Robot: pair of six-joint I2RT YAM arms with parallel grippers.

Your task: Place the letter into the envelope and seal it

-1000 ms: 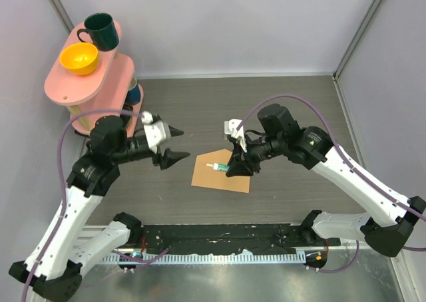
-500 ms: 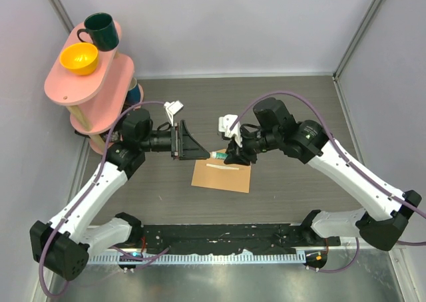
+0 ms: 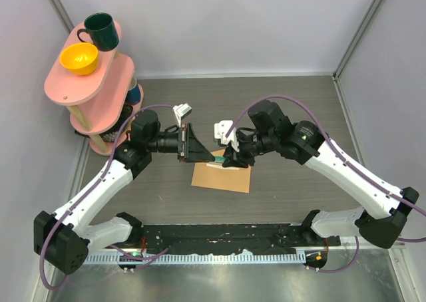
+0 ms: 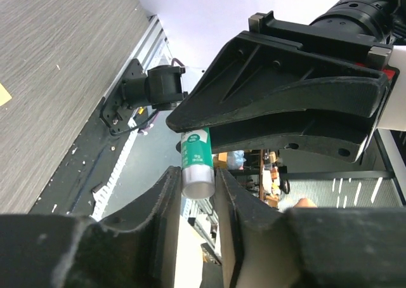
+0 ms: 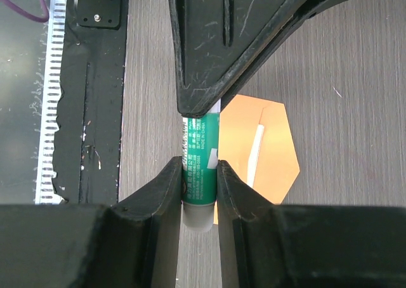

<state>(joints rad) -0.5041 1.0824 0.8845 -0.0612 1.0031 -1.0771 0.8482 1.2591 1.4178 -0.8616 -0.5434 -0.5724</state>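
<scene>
A: Item: glue stick (image 5: 200,155)?
B: Green tube, roughly level above the envelope (image 3: 223,179). Right gripper (image 5: 200,174) pinches its body, same grip as before.
A: Left gripper (image 4: 198,185)?
B: Half a second ago it was spread, short of the stick. Now it is moved in, fingers pinching the pale cap end.
A: Envelope?
B: Tan, flat on the table (image 3: 299,102), flap open, under both grippers, unmoved.

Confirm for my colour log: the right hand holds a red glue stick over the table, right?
No: the glue stick is green, not red, as the right wrist view shows. The right hand does hold it over the table.
</scene>
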